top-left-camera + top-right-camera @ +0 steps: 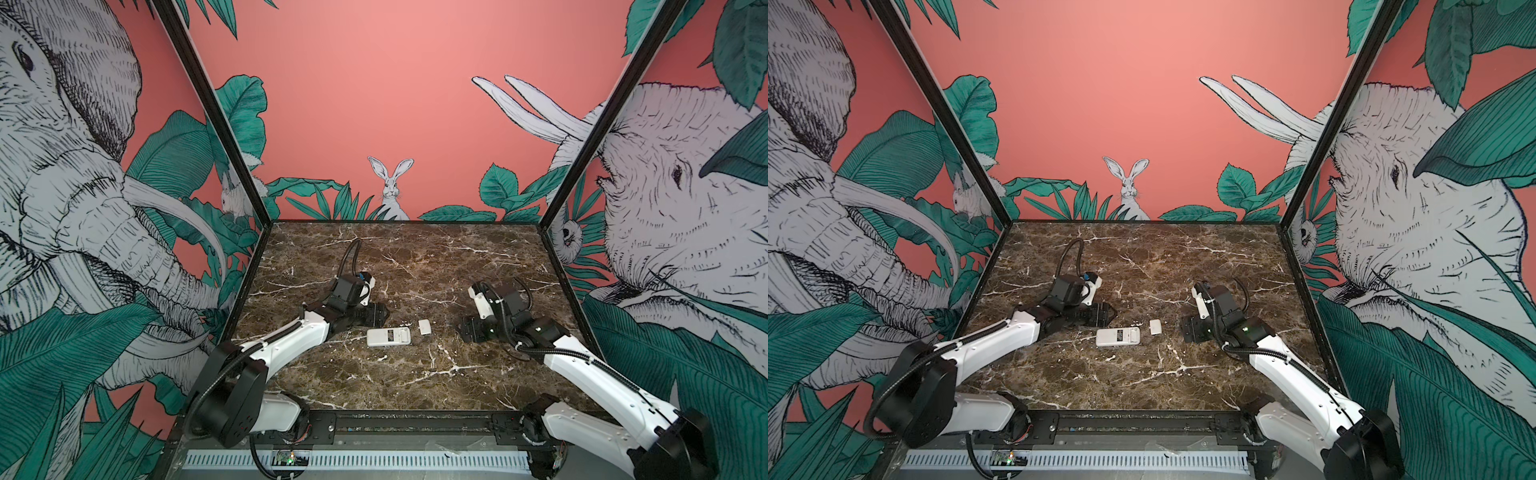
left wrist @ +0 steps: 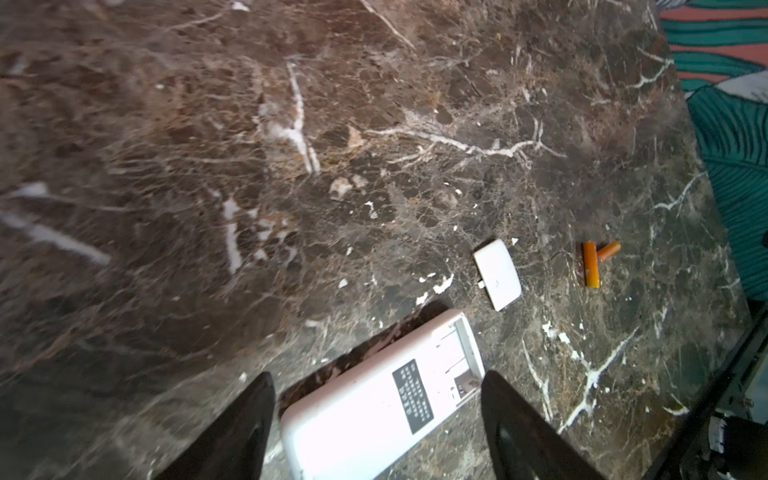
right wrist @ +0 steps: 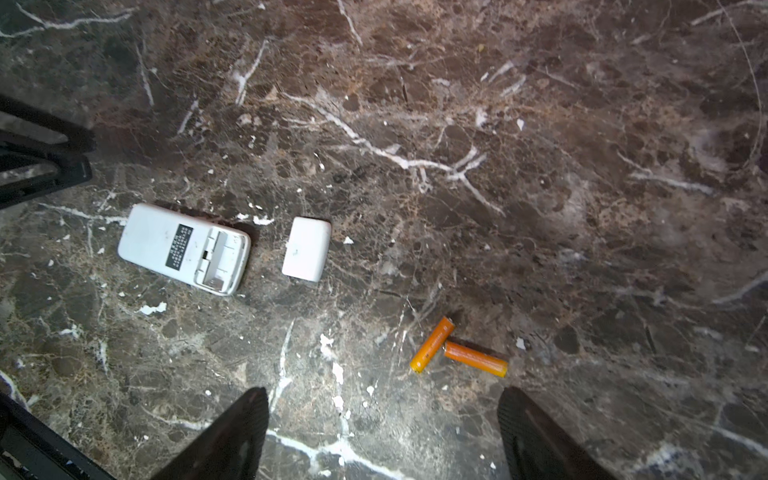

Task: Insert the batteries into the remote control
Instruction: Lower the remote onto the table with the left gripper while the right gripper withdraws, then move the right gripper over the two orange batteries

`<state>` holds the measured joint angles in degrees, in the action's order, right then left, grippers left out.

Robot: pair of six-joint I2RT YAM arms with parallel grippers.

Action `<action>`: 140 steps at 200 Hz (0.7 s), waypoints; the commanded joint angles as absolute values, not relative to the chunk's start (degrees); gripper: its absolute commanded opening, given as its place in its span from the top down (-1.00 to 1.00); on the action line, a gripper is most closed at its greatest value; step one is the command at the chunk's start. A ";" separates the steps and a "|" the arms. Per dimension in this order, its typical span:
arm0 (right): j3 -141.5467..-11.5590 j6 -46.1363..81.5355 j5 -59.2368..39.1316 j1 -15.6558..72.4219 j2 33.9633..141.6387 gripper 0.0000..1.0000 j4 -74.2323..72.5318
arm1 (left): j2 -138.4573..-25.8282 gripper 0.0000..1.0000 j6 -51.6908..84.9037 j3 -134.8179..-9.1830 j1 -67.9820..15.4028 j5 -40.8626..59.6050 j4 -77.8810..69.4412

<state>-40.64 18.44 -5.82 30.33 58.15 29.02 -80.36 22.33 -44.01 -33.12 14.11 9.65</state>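
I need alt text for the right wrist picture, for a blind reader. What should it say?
A white remote lies face down on a brown marble table, its battery compartment open and empty, the loose cover beside it. Two orange batteries lie touching nearer the camera, in front of the open right gripper.

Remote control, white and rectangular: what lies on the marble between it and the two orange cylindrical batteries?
A small white plastic battery cover, touching neither, seen clearly in the right wrist view.

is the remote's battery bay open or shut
Open and empty: the remote control shows bare slots, its cover lies apart, both batteries lie outside.
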 commanded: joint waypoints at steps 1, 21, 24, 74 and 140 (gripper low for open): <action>-40.34 18.89 -3.94 30.41 58.79 -0.71 32.00 | -85.37 -0.54 18.64 -47.76 -35.76 13.52 13.44; -40.33 18.74 -3.08 30.41 58.56 -0.72 32.49 | -89.02 -0.51 19.10 -48.76 -37.29 13.37 11.76; -40.26 18.64 -3.01 30.41 58.58 -0.72 32.71 | -89.27 -0.50 19.30 -48.58 -37.35 13.59 11.27; -41.74 15.93 -1.24 30.41 59.53 -0.73 34.72 | -91.98 -0.49 20.91 -47.57 -39.25 16.29 7.26; -44.56 12.79 -0.29 30.37 64.85 -0.74 32.87 | -93.48 -0.47 20.87 -46.85 -39.79 19.21 5.96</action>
